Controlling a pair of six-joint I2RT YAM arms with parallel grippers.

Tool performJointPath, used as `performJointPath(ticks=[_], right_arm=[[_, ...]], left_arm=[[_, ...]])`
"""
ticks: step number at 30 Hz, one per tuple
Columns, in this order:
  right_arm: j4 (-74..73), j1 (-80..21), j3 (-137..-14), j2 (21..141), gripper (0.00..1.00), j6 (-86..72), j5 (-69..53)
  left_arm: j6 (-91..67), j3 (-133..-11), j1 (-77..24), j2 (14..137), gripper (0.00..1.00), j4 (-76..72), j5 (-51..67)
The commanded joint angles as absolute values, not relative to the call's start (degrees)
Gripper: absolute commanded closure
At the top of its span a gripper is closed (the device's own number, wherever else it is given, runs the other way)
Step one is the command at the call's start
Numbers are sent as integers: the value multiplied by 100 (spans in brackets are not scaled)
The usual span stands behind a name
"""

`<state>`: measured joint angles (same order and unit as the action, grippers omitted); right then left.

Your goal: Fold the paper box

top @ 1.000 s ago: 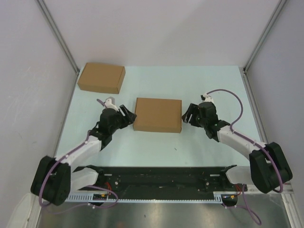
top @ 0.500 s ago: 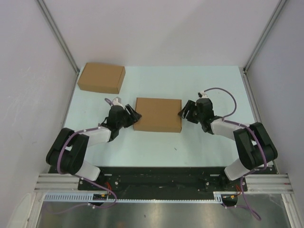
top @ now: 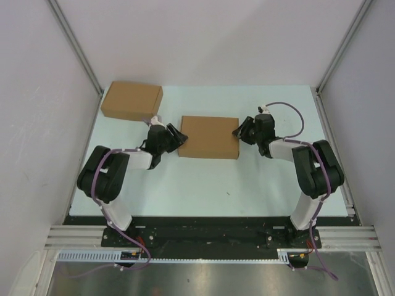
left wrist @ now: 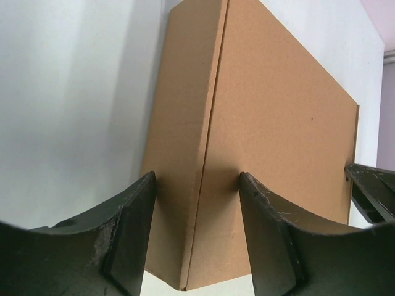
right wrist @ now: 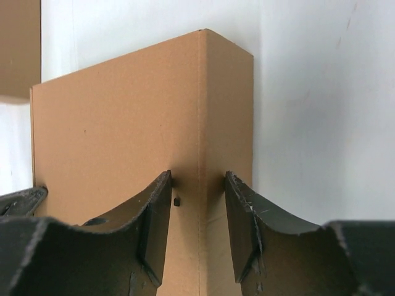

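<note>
The paper box (top: 208, 137) lies closed and flat at mid-table, a brown cardboard rectangle. My left gripper (top: 179, 137) is at its left end. In the left wrist view the box (left wrist: 278, 123) fills the frame, and the left gripper (left wrist: 197, 185) straddles its folded edge with one finger against the side wall and one on the top face. My right gripper (top: 237, 132) is at the right end. In the right wrist view the right gripper (right wrist: 197, 179) clasps the box (right wrist: 123, 123) over its edge in the same way.
A second closed brown cardboard box (top: 131, 101) sits at the back left corner of the pale table (top: 185, 179) and also shows as that same box (right wrist: 18, 49) in the right wrist view. Grey walls with metal posts (top: 80, 55) enclose three sides.
Both arms have stretched out away from their bases. The paper box has shifted toward the back of the table between them. Both grippers have narrowed onto its ends.
</note>
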<state>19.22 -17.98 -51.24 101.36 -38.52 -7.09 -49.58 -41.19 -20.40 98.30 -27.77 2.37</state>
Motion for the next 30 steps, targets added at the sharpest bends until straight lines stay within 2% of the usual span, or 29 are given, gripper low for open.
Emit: performJointPath(ticks=[1,4,10,14,17,24,28,30], right_arm=[[1925,-1680,-5746,10704,58,-3806,-1001],[1872,-1600,-5976,10828,56,-3788,-1037],[1495,-1398,-6003,10293,39,-3849,-862],[1022,-1187,-6020,9250,31,-3788,-607],[478,-1265,-6038,8171,29,-3482,-28],[-694,-3344,-5732,6516,28,-2347,2159],[-878,-3979,-5371,5942,28,-2189,2574],[-888,-4165,-5265,5705,28,-2058,2785]], left_arm=[[-5097,-4631,-2022,10247,41,-2813,562],[-5098,-4702,-1978,10301,40,-2821,528],[-4694,-4869,-1714,9590,34,-2323,238],[-4246,-5097,-1556,8529,31,-1575,-183],[-3746,-5273,-1573,7640,30,-706,-623],[-3612,-5107,-2267,6399,29,1262,-1958],[-3402,-4747,-2531,5742,33,1555,-2030],[-3401,-4606,-2549,5538,31,1634,-2083]])
